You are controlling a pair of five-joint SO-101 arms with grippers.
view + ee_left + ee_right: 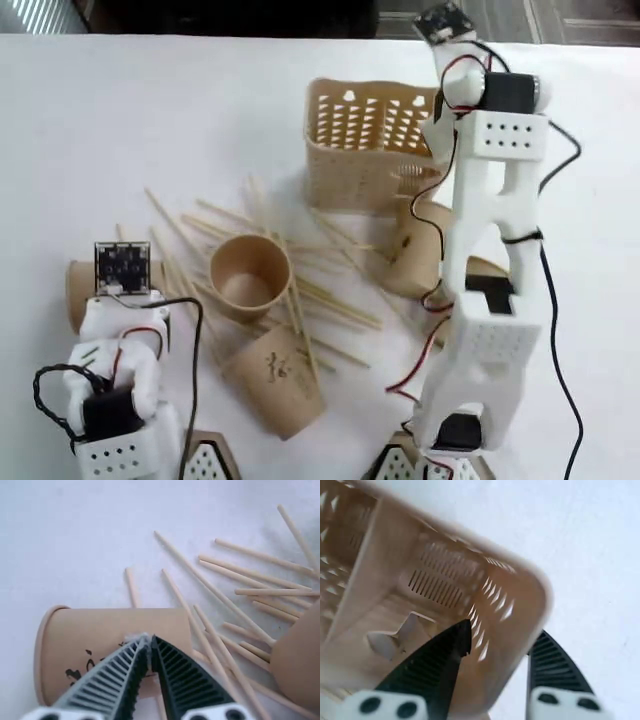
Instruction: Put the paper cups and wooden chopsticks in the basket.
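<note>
The beige slotted basket (pixel 365 140) stands at the back of the white table. My right gripper (pixel 437 125) is open at its right corner. In the right wrist view one finger (pixel 450 650) is inside the basket (pixel 395 565) and the other outside its wall, with the gripper (pixel 502 632) astride the rim. Several wooden chopsticks (pixel 330 300) lie scattered mid-table. One paper cup (pixel 250 275) stands upright among them. Three more cups lie on their sides (pixel 275 385) (pixel 412 255). My left gripper (pixel 150 641) is shut, hovering over a fifth cup lying flat (pixel 100 630) (pixel 75 295), with chopsticks (pixel 215 595) beside it.
The right arm (pixel 480 300) stretches from the near edge to the basket, crossing over one lying cup. The left arm (pixel 115 400) sits at the near left. Black cables (pixel 565 330) trail along the right side. Two perforated beige pieces (pixel 205 462) (pixel 395 465) sit at the near edge.
</note>
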